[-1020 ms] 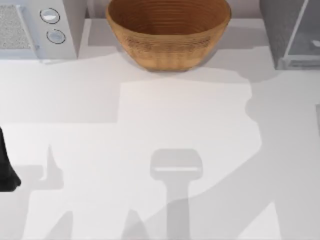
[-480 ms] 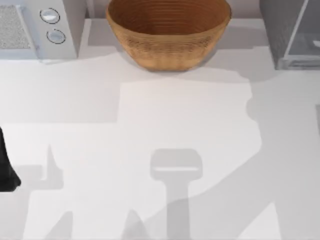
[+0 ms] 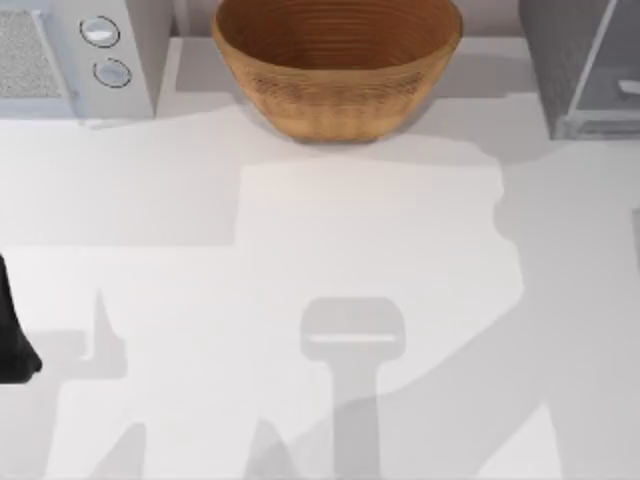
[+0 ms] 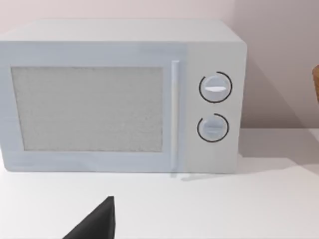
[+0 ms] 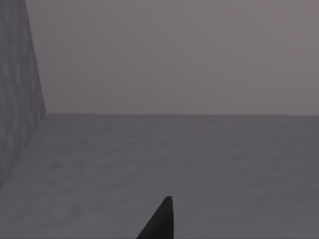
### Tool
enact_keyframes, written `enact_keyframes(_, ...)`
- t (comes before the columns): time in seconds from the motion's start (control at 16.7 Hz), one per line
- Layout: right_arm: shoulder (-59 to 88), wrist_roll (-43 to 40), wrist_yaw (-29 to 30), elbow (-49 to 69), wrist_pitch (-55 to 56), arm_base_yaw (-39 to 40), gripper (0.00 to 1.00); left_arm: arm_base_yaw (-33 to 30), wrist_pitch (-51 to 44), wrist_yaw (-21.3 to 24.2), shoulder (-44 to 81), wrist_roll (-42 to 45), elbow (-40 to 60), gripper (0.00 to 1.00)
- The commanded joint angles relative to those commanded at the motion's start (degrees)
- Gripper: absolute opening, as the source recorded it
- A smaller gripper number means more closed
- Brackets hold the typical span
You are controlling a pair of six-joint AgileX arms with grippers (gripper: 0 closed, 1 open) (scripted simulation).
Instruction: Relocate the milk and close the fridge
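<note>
1. Fridge [image 3: 580, 65]: grey speckled cabinet at the far right corner of the tabletop [image 3: 320, 230], to the right of the basket [image 3: 337, 60]. Its pale glassy door panel [image 3: 615, 70] stands at an angle to the cabinet body, so the door reads as ajar.
2. Milk: no blue carton could be picked out; its place cannot be told.
3. Basket: woven, tan, round, at the far edge of the tabletop, between the microwave [image 3: 75, 55] and the fridge, apart from both.
4. Microwave: white, two round knobs on its front, left of the basket at the far left corner. The left wrist view faces it square on [image 4: 122, 97], door shut, with one dark fingertip [image 4: 97, 224] of the left arm's gripper in the foreground above the tabletop.
5. Left arm [image 3: 15, 340]: dark shape at the tabletop's left edge, well away from the basket. Whether its gripper is released or clenched cannot be told.
6. Right wrist view: dim grey surface with a speckled grey wall [image 5: 17, 94] alongside and one dark fingertip [image 5: 159, 221] in front. Right gripper state cannot be told.
</note>
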Motion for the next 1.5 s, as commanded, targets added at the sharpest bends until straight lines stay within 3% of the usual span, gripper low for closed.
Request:
enact_keyframes(0.12,0.0,0.0,0.0,0.0,0.0,0.0,1.00,0.0,0.0,0.0,0.0,0.0,0.0,1.00)
enact_keyframes(0.84,-3.5,0.5,0.1,-1.9,-1.4,0.6,1.00,0.0,0.0,0.0,0.0,0.0,0.0,1.00)
enact_keyframes(1.14,-21.1,1.9,1.5,-10.5,-8.2,1.7,1.00,0.0,0.0,0.0,0.0,0.0,0.0,1.00)
enact_keyframes(1.5,-56.4,2.3,5.0,-26.9,-20.3,3.0,1.00,0.0,0.0,0.0,0.0,0.0,0.0,1.00)
